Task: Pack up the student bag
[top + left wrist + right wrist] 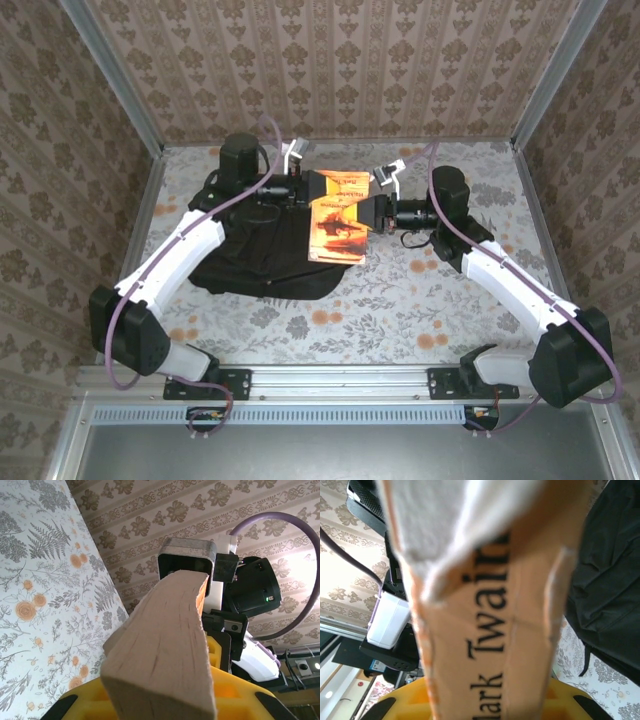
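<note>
- Overhead, a large, rounded student bag (250, 258) of soft black fabric is seen lying flat on the table, left of centre and partly under the left arm.
- An orange paperback book (338, 220) is held between the 2 grippers at the bag's right edge. Its cover is seen from above, and it is held up clear of the fabric.
- The left gripper (296, 191) is clenched on the book's left side, and the right gripper (382, 212) is clamped on its right side.
- From the left wrist, the book's pale page edges (165, 645) are shown running up between the yellow fingers (90, 700) of the left gripper (165, 702). At the far end, the right arm's wrist camera is seen.
- From the right wrist, the tan spine (490, 630) is shown instead, printed "Mark Twain" in black and set between the right gripper's (485, 702) yellow fingers (405, 700). The student bag (610, 590) is seen at the right, on the cloth.
- The table is covered by a pale floral tablecloth (420, 300) with orange blooms and grey leaves.
- The cell is walled with brown damask wallpaper (340, 60) and framed by aluminium posts (110, 70). The 2 arm bases are carried on a metal rail (330, 382) at the near edge.
</note>
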